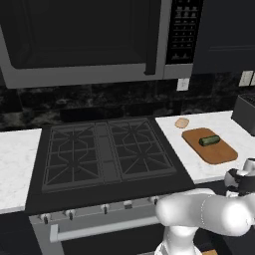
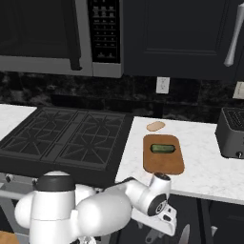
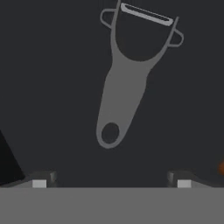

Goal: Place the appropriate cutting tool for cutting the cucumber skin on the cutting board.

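Observation:
A grey Y-shaped peeler (image 3: 124,89) lies flat on a dark surface, its blade end far from me and its handle hole nearest. My gripper (image 3: 111,183) hovers over the handle end, open, with a fingertip on either side and nothing between them. The brown cutting board (image 1: 215,152) (image 2: 163,162) lies on the white counter right of the stove. The small dark green cucumber (image 1: 209,141) (image 2: 162,148) rests on it. In the base views my arm bends down below the counter's front edge.
A flat tan round item (image 1: 182,122) (image 2: 155,126) lies just behind the board. A dark toaster (image 2: 232,133) stands at the counter's right. The black stove (image 1: 107,149) is to the left, under a microwave (image 1: 84,40). A small orange spot (image 3: 222,167) shows at the hand view's right edge.

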Available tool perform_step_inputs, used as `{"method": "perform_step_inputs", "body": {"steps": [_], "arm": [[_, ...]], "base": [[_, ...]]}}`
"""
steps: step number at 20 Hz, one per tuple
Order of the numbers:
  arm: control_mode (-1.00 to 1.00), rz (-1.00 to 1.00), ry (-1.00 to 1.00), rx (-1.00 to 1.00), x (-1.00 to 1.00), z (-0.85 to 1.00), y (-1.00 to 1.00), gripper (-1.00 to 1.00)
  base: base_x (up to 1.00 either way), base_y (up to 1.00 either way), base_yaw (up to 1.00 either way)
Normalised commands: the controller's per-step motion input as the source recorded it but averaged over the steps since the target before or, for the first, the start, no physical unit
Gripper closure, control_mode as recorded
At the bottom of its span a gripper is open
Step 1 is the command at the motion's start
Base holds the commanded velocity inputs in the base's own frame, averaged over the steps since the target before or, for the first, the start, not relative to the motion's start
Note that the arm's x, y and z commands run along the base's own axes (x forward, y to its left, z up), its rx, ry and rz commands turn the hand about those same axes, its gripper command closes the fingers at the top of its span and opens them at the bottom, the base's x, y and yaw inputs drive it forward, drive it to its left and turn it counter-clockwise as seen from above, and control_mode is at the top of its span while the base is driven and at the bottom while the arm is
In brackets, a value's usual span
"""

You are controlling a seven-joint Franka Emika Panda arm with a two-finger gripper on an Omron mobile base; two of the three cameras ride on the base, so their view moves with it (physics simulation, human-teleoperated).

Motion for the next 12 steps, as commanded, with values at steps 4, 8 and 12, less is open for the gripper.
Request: {"method": "perform_step_inputs", "body": {"steps": [4,8,12], "arm": [[-1.00,-0.04,-0.04,-0.01,0.32,-0.42,0.00,-1.00],[-1.00,-0.01,0.00,0.00,0.30,-0.26,-0.11,-1.00],[-1.00,0.00,0.00,0.00,0.11,-0.21,-0.23,-1.00]], "base": [[0.00,0.00,0.00],[0.00,0.00,0.00],[0.00,0.00,0.00]]}}
